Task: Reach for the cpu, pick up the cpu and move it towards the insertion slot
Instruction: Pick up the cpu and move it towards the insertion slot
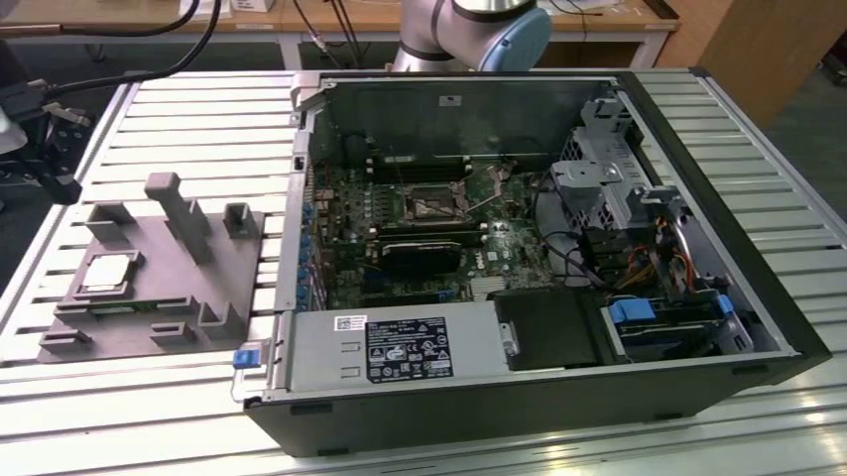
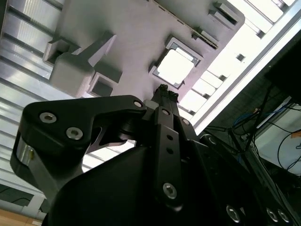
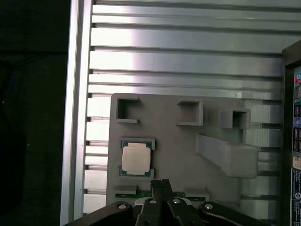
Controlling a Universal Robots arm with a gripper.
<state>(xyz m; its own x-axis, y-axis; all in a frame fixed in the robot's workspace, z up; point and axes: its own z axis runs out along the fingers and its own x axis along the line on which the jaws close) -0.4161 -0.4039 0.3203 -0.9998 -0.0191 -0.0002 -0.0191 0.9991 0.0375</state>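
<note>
Gripper: black two-finger gripper (image 3: 160, 181) (image 2: 163, 88), tips pressed together with nothing between them. It hangs over the fixture, off the cpu and just beside one of its edges in both wrist views.
Cpu: flat square cpu with pale silver metal top (image 3: 136, 158) (image 2: 175, 66) (image 1: 106, 273), lying flat in a square seat, top face fully exposed.
Fixture: matte grey plastic fixture plate (image 3: 174, 141) (image 1: 159, 283) holds the cpu. Three square-walled pockets (image 3: 190, 113) run along one edge.
Clearance: open air over the cpu. The long grey ramp block (image 3: 225, 153) (image 1: 179, 213) is the tallest part and stands well apart from it.
Table: shiny ribbed aluminium slat table (image 1: 198, 129) (image 3: 188, 61), plate near the exterior view's left edge.
Case: black metal computer case (image 1: 721, 178), open side up. Its side wall stands between plate and board.
Slot: small square dark insertion slot with shiny metal frame (image 1: 434, 206) on the green circuit board (image 1: 347, 213), well apart from the cpu. A black rectangular block (image 1: 421, 253) sits just beside it.
</note>
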